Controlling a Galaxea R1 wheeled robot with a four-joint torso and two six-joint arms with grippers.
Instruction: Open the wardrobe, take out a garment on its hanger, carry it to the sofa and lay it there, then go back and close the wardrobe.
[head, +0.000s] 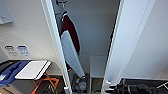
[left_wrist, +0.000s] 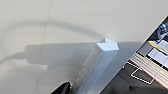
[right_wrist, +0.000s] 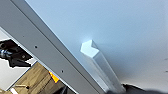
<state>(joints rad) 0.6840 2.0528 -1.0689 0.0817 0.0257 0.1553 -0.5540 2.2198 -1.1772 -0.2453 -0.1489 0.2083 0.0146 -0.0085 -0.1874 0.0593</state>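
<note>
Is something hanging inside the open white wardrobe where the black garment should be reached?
Yes. A maroon garment with a white panel hangs in the gap between the two white wardrobe doors, toward the left one. No black garment can be made out in the interior seen beside it.

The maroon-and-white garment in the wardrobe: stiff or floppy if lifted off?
Probably floppy: the maroon-and-white garment hangs long and limp, so it would likely sway and drape. Its single hanging point near the top suggests it could swing against the open door.

The wardrobe (head: 130, 37) is seen with both white doors swung open. A small white vertical handle (left_wrist: 100, 62) is seen just beside each pincer, on each door.
</note>
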